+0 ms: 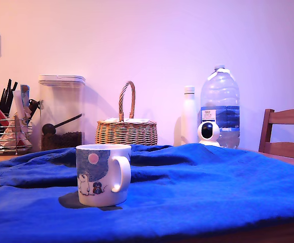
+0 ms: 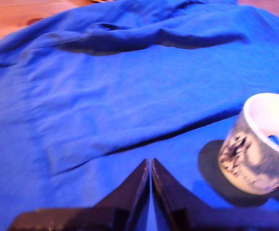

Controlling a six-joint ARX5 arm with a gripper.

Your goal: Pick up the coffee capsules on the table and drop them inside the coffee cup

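The coffee cup [image 1: 103, 174] is a white mug with a blue patch, a pink dot and small cartoon figures; it stands upright on a dark coaster [image 1: 71, 201] on the table [image 1: 213, 187], which is draped in rumpled blue cloth. In the wrist view the coffee cup [image 2: 262, 144] appears beside and apart from my gripper [image 2: 150, 166], whose two dark fingers [image 2: 134, 185] meet at their tips with nothing visible between them. The gripper shows in part at the exterior view's left edge. A blue coffee capsule is in view inside the mug.
Along the wall stand a wire rack of utensils [image 1: 7, 129], a clear canister [image 1: 62, 114], a wicker basket [image 1: 126, 129], a white bottle [image 1: 189, 115], a small white camera [image 1: 208, 133] and a large water jug [image 1: 220, 106]. A wooden chair [image 1: 286, 134] is at the exterior view's right.
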